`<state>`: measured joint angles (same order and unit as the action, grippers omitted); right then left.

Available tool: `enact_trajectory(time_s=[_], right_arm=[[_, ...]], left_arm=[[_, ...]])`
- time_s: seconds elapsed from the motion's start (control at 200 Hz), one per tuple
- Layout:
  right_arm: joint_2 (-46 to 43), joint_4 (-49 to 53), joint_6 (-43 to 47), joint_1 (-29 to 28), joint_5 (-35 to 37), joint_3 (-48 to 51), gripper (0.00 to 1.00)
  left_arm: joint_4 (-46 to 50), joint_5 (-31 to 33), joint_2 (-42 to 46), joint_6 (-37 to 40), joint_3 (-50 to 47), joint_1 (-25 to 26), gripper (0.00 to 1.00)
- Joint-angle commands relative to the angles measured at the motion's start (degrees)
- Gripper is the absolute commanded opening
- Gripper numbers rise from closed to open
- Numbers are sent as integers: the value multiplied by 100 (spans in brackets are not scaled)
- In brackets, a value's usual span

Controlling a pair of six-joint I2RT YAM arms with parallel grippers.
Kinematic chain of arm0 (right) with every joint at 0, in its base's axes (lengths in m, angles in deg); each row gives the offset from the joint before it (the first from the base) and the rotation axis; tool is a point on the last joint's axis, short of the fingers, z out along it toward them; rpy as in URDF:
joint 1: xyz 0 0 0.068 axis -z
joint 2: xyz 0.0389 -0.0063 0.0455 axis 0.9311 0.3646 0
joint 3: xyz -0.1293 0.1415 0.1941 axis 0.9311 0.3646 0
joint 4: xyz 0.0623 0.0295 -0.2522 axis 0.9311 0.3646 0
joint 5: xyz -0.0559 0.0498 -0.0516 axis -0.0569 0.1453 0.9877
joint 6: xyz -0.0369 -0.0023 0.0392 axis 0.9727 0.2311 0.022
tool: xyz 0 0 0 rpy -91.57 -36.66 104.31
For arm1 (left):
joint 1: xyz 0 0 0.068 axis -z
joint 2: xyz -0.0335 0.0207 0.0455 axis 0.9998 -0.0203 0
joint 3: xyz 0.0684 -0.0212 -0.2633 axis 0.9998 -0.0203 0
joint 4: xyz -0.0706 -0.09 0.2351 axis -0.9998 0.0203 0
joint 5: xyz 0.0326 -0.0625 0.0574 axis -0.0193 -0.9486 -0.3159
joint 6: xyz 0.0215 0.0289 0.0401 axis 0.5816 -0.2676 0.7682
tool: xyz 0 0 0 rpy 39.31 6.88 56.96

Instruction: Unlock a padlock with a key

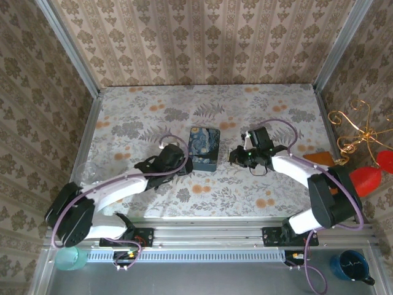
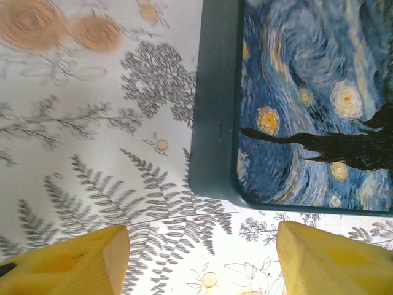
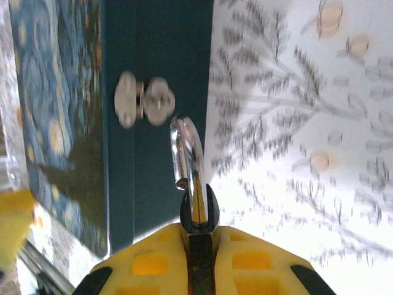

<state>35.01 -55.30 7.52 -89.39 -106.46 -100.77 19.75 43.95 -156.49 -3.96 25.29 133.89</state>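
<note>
- On the worktop (image 1: 135, 117) in the top view, the blue tin (image 1: 204, 149) lies between the two arms. The left end effector (image 1: 167, 161) sits just beside its left edge and the right end effector (image 1: 242, 157) is near its right side. The padlock is too small to make out here.
- At the left wrist, the two yellow fingers (image 2: 73, 264) stand wide apart with nothing between them, and a corner of the tin lies just ahead.
- At the right wrist, the end effector is clamped on the padlock (image 3: 196, 212). The dark body is pinched between the yellow pads, and the silvery shackle (image 3: 184, 132) sticks out towards the tin's side wall. I cannot tell whether the shackle's short leg is seated.
- Handling, as a judgement: the padlock is tiny, light, rigid metal, so it won't deform, but it could pivot or slip in the pads when a key pushes in. Grip the flat faces of the body rather than the smooth round shackle, and leave the keyhole end free.
</note>
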Motion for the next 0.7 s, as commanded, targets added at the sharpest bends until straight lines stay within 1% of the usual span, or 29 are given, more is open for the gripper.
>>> enact_trajectory(time_s=[0.0, 0.205, 0.385, 0.565, 0.65, 0.695], right_arm=[[-398, 865, 482, -245, 65, 96, 4], [-692, 1381, 551, -713, 96, 156, 4], [-682, 1520, 403, -1106, 138, 161, 4], [-405, 1273, 152, -1382, 118, 271, 4], [-298, 940, -12, -1403, -234, 372, 6], [-71, 770, -93, -1399, -410, 423, 6]], left_arm=[[-14, -180, 489, 582, -366, -217, 66], [430, -134, 1745, 1191, -890, -671, 69], [767, -329, 2751, 1575, -1243, -1298, 72], [888, -579, 3266, 1622, -1485, -1711, 74], [859, -684, 3366, 1563, -1586, -1797, 74], [850, -726, 3388, 1527, -1623, -1840, 74]])
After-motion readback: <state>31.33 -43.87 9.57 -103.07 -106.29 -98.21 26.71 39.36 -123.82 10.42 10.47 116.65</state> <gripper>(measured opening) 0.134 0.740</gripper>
